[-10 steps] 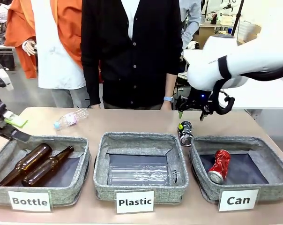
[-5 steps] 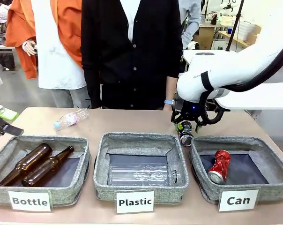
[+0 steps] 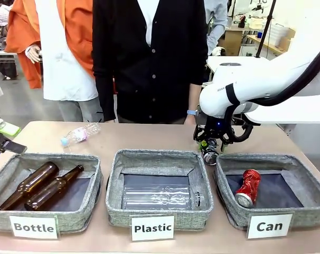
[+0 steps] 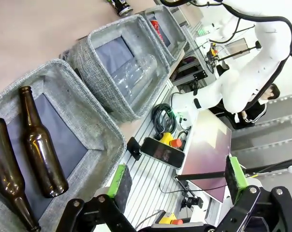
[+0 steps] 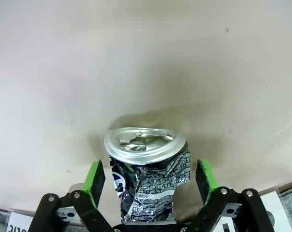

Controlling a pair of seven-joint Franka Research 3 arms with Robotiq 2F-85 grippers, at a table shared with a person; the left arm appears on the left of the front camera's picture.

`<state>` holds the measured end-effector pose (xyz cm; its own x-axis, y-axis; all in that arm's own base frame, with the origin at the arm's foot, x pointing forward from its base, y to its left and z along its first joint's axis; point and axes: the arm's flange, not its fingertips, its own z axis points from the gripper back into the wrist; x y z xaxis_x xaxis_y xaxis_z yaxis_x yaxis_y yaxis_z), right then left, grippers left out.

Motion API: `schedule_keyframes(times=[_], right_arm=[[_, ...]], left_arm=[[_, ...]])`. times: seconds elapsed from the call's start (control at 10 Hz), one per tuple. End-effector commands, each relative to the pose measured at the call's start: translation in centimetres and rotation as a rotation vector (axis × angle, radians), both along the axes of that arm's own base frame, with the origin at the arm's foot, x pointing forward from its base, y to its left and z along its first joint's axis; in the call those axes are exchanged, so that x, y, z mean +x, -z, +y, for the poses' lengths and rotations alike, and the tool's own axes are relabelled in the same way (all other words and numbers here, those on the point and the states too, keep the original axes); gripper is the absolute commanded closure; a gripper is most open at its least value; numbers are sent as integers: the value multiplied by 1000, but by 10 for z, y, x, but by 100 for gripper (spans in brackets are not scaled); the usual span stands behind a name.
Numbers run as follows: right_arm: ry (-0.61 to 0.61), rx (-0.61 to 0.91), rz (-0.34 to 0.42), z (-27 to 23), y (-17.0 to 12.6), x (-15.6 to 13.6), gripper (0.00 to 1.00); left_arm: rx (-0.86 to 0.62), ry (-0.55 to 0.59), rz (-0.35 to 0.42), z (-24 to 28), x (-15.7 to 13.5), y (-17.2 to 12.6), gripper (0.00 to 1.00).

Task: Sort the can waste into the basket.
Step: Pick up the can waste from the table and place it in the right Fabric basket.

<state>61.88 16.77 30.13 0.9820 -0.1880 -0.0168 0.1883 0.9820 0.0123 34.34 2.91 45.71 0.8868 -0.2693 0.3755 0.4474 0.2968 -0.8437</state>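
Nearest the robot stand three shallow grey fabric baskets with dark linings. The right one, labelled "Can" (image 3: 270, 180), already holds the shiny red crushed drink can (image 3: 248, 187), lying dented on its side.

Just behind that basket's far left corner lies the dark crushed can with green and yellow markings (image 3: 209, 151), on the smooth tan table (image 3: 149, 137). Over the last second the right gripper (image 3: 211, 144) has swung in from above and behind and dropped onto this can. In the right wrist view its green pads (image 5: 94, 176) flank the crumpled body (image 5: 148, 179) with a gap on each side, jaws wide and just beginning to narrow, so the grasp looks imminent but not made. Whether a pad touches the metal yet is hard to tell.

The left gripper (image 4: 175, 186) has pulled back toward the table's left edge, jaws spread wide and empty, above the brown glass bottles (image 4: 37, 142).

A person in a dark cardigan (image 3: 149, 58) stands at the far side.
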Motion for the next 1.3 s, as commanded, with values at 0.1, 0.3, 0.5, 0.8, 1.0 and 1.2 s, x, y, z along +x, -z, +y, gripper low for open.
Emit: schedule_keyframes(times=[0.1, 0.3, 0.5, 0.8, 1.0, 1.2], right_arm=[[-13, -25, -13, 2, -4, 0, 100], [-3, -22, 9, 1, -3, 3, 100], [-2, -23, 6, 1, -2, 5, 100], [-11, -16, -9, 0, -7, 3, 100], [9, -3, -42, -8, -18, 6, 100], [-14, 49, -108, -22, -54, 1, 100]], left_arm=[[0, 13, 1, 0, -2, -1, 0], [0, 13, 1, 0, -2, -1, 0], [0, 13, 1, 0, -2, -1, 0], [0, 13, 1, 0, -2, -1, 0], [0, 13, 1, 0, -2, -1, 0], [0, 13, 1, 0, -2, -1, 0]])
